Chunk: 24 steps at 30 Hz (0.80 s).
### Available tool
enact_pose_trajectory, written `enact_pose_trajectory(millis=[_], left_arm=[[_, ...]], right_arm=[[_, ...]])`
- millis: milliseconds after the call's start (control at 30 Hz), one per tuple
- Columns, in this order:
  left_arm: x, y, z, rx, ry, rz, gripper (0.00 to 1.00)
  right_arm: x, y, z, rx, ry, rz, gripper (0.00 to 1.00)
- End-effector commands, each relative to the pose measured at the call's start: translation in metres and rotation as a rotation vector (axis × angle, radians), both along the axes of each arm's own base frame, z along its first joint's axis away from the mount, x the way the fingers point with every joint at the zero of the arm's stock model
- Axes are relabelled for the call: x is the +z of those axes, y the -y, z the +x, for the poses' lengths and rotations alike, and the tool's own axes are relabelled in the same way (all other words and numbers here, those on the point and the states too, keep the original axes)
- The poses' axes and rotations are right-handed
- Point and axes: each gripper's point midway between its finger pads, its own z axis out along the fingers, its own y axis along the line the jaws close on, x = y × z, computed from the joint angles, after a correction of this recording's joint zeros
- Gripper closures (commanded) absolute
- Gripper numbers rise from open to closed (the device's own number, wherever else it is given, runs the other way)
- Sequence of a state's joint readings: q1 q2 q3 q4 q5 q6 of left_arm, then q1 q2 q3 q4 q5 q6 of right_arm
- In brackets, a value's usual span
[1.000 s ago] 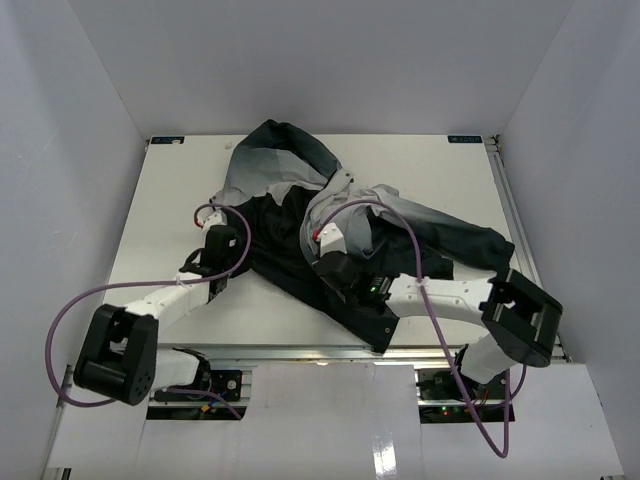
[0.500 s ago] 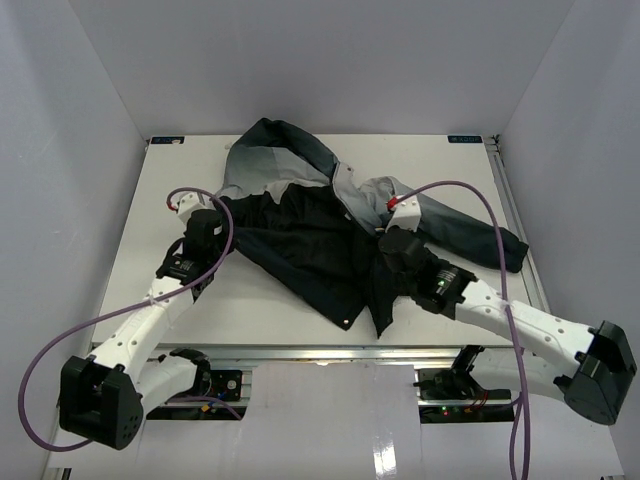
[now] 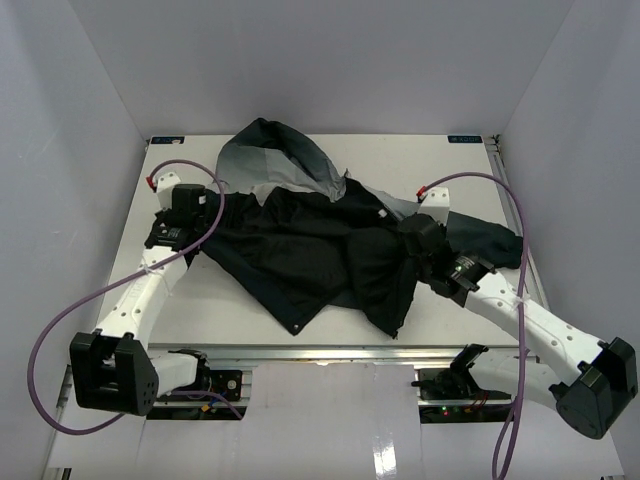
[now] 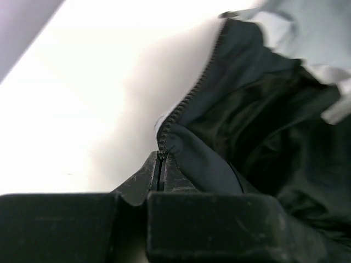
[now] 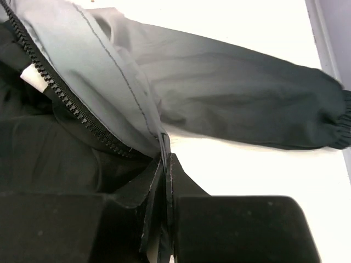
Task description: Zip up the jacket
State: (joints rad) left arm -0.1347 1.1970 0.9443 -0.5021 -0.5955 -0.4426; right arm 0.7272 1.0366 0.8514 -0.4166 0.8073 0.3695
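Jacket (image 3: 320,240) lies spread open, lining up, across the middle of the table (image 3: 230,300). Hood (image 3: 275,150) points to the far edge, one sleeve (image 5: 247,104) is flung out right.

Left gripper (image 4: 160,164): fingers pressed together, pinching the left front edge right at the zipper teeth (image 4: 189,101). Right gripper (image 5: 166,164): also clamped, with a thin fold of the grey shell edge between the fingers, just beside the other row of teeth.

Handling: soft, light, floppy. It has no stiffness of its own, so it will likely sag and bunch wherever it isn't held. The shell looks smooth and maybe a bit slick, so a thin pinch could creep. Best hold is on the stitched zipper tape, which is firmer than the plain cloth, down toward the bottom ends where the two halves must meet. The slider isn't visible in any view; it's possibly under a fold, can't tell.

Materials: the shell is matte woven fabric fading from light grey to charcoal. The lining is black, wrinkled, with a slight sheen. The teeth are dark and chunky, plastic-looking. The cuff (image 5: 343,118) is gathered and elastic. A small white label (image 5: 33,79) sits by the teeth. The table is white, smooth and flat.
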Motion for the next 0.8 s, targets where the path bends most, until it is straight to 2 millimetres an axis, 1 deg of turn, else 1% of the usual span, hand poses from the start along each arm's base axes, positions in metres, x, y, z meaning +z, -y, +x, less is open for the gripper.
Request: enact_pose_trajectory(millis=[0,100,167,200,233,267,300,333,367,400,467,500,533,567,600,633,667,700,733,767], left_arm=[[0.073,-0.039,0.003,0.057,0.09,0.137,1.0],[0.106,-0.039,0.003,0.049,0.137,0.142,1.0],[0.14,-0.037,0.004,0.027,0.2,0.145,1.0],[0.154,-0.03,0.007,-0.014,0.233,0.123,1.0],[0.159,-0.014,0.013,-0.103,0.251,0.076,1.0],[0.161,0.008,0.019,-0.217,0.267,0.01,1.0],[0.158,0.039,0.026,-0.357,0.272,-0.09,1.0],[0.149,0.061,0.031,-0.424,0.262,-0.184,1.0],[0.135,0.084,0.035,-0.496,0.233,-0.264,1.0],[0.116,0.111,0.037,-0.575,0.183,-0.322,1.0],[0.079,0.167,0.043,-0.676,0.11,-0.336,1.0],[0.065,0.18,0.043,-0.682,0.087,-0.326,1.0],[0.045,0.195,0.042,-0.71,0.041,-0.343,1.0],[0.022,0.21,0.04,-0.748,-0.018,-0.376,1.0],[0.005,0.221,0.037,-0.766,-0.053,-0.387,1.0],[-0.011,0.23,0.033,-0.777,-0.081,-0.389,1.0],[-0.023,0.24,0.026,-0.796,-0.099,-0.385,1.0],[-0.032,0.244,0.021,-0.799,-0.109,-0.371,1.0],[-0.038,0.247,0.017,-0.795,-0.114,-0.361,1.0],[-0.044,0.254,0.011,-0.809,-0.12,-0.366,1.0]], right_arm=[[0.047,0.033,0.013,-0.103,0.067,-0.016,0.92],[0.063,0.05,0.01,-0.134,0.102,-0.011,0.92],[0.077,0.063,0.006,-0.164,0.122,-0.021,0.92],[0.082,0.067,0.003,-0.175,0.13,-0.025,0.92],[0.091,0.068,0.004,-0.172,0.148,-0.022,0.92],[0.098,0.067,0.004,-0.166,0.16,-0.017,0.92],[0.102,0.063,0.006,-0.15,0.161,-0.005,0.92],[0.105,0.056,0.009,-0.121,0.16,0.017,0.92],[0.107,0.044,0.012,-0.073,0.154,0.052,0.92],[0.107,0.026,0.016,0.001,0.142,0.1,0.92],[0.098,-0.022,0.016,0.208,0.101,0.218,0.92],[0.09,-0.043,0.014,0.29,0.087,0.253,0.92],[0.075,-0.061,0.009,0.359,0.062,0.271,0.92],[0.055,-0.077,0.001,0.42,0.03,0.278,0.92],[0.038,-0.088,-0.004,0.456,0.006,0.286,0.92],[0.022,-0.098,-0.01,0.483,-0.015,0.292,0.92],[0.013,-0.107,-0.013,0.509,-0.022,0.302,0.92],[0.004,-0.112,-0.016,0.523,-0.032,0.305,0.92],[-0.009,-0.116,-0.02,0.524,-0.059,0.299,0.92],[-0.025,-0.121,-0.026,0.521,-0.092,0.294,0.92]])
